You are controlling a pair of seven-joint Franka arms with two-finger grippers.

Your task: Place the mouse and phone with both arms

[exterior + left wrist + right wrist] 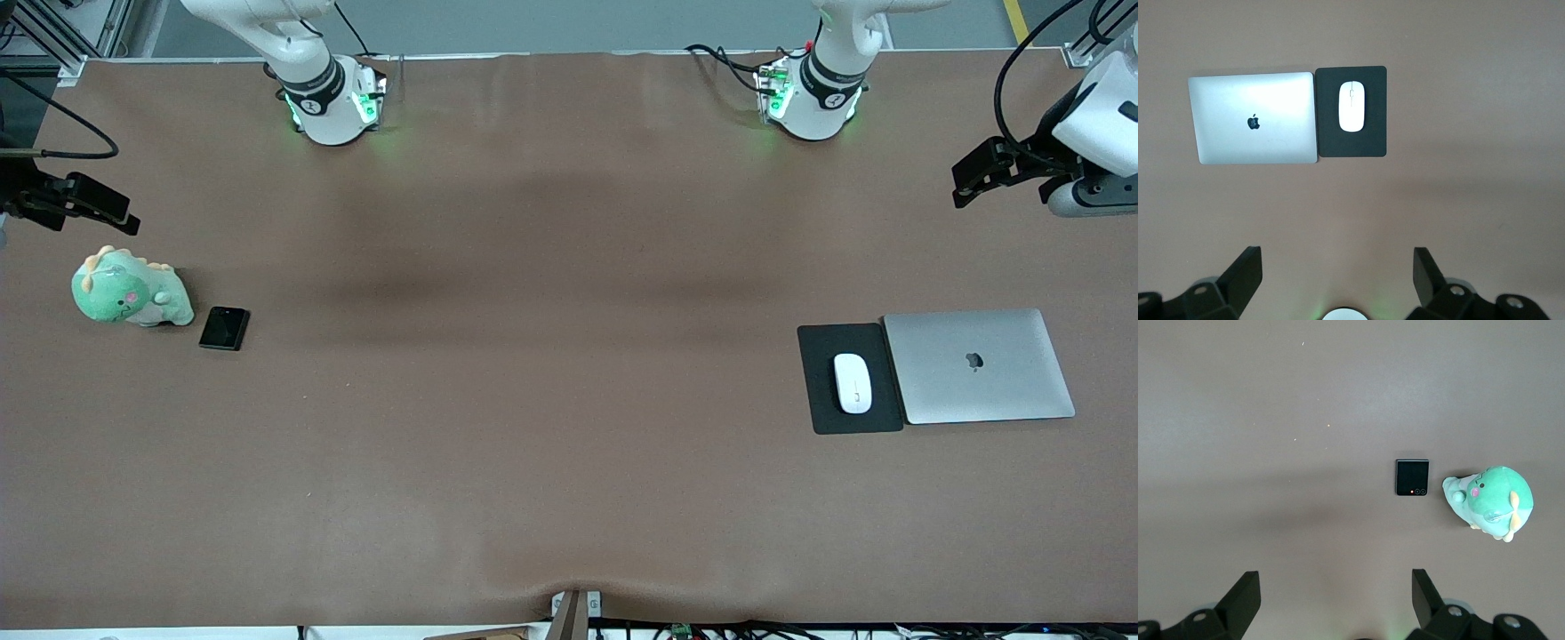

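Black left gripper (978, 182), upper right of frame, fingers spread, empty; right gripper (98, 209), upper left, likewise. Mouse (852, 383) on pad (818, 391), lower right; phone (224, 328) beside plush (129, 289), mid-left. Risk: phone reach nudging plush.

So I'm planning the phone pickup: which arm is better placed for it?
The right arm. Its gripper, jaws open, is up over the table at that end, close by the phone beside the plush toy. The left gripper is over the other end, close by the mouse.
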